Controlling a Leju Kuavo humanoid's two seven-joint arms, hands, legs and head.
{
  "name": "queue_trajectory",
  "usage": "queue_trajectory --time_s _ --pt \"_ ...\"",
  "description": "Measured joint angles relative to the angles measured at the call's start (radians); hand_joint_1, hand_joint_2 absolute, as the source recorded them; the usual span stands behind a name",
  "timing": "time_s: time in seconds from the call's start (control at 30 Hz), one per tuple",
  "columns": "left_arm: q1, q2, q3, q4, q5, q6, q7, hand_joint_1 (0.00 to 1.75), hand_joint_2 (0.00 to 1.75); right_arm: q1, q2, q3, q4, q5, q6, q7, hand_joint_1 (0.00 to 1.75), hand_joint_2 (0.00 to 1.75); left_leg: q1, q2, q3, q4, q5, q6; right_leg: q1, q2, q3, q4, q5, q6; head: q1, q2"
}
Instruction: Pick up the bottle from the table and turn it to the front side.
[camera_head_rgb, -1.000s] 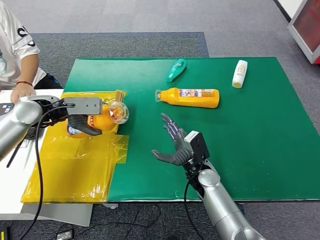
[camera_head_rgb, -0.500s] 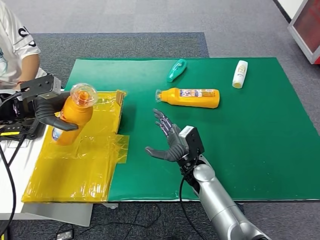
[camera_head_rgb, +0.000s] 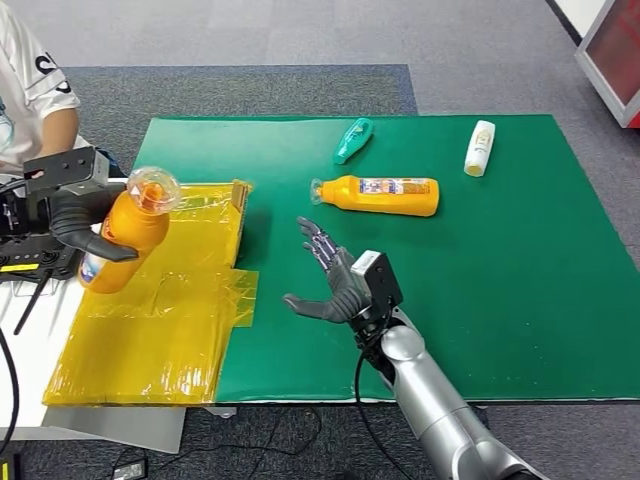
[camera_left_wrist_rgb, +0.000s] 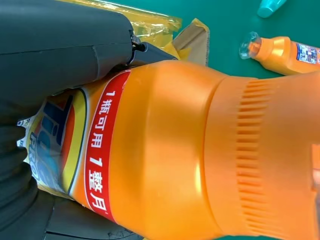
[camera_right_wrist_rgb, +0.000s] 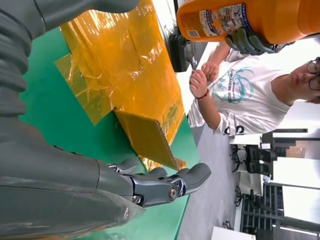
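Grey carpet surrounds a low table covered by one smooth green mat; a white surface sits at its left edge.

Above that left side, the left hand grips one orange bottle around its body, dark fingers wrapped over the label and thumb across the front; the bottle is lifted off the table, tilted, its clear round cap facing up toward the head camera; in the left wrist view the glossy plastic body carries a red band with white characters and a ribbed neck.

Below it lies crinkled yellow film, shiny and translucent, spread over the mat's left part and the white surface; a flattened piece of brown cardboard lies at the film's right edge.

The right hand hovers over the mat near its middle, palm turned left, fingers spread apart and holding nothing; its silver arm comes in from the lower right.

Four bottles show in all; besides the held one, three lie on their sides on the mat: a long orange bottle with a clear cap just beyond the right hand, a small teal bottle behind that, and a small white bottle well apart toward the far right.

One person in a white printed shirt sits at the far left, beside the left hand.
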Motion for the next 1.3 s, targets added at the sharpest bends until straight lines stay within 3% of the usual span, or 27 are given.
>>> queue_trajectory --time_s 0.2,0.43,1.3 --pt "0.0 0.016 -0.023 0.0 0.014 0.012 -0.02 1.75 1.75 -0.005 0.003 0.009 0.0 0.0 -0.005 -0.001 0.0 1.75 0.0 0.0 0.0 0.0 0.0 0.0 0.0 0.0 0.0 0.0 0.0 0.0 0.0 0.0" --pt "0.06 0.02 -0.026 0.013 -0.06 0.051 -0.116 1.75 1.75 -0.01 0.006 0.016 0.0 0.003 -0.012 0.002 0.0 1.75 0.0 0.0 -0.001 0.0 0.0 0.0 0.0 0.0 -0.001 0.0 0.0 0.0 0.0 0.0" --pt "0.146 0.001 -0.006 0.079 -0.217 0.079 -0.106 1.75 1.75 -0.015 0.01 0.032 0.0 0.013 -0.014 0.01 0.0 1.75 0.001 0.0 -0.003 0.0 0.001 -0.001 0.001 0.0 -0.003 0.0 0.001 0.0 0.0 0.0"
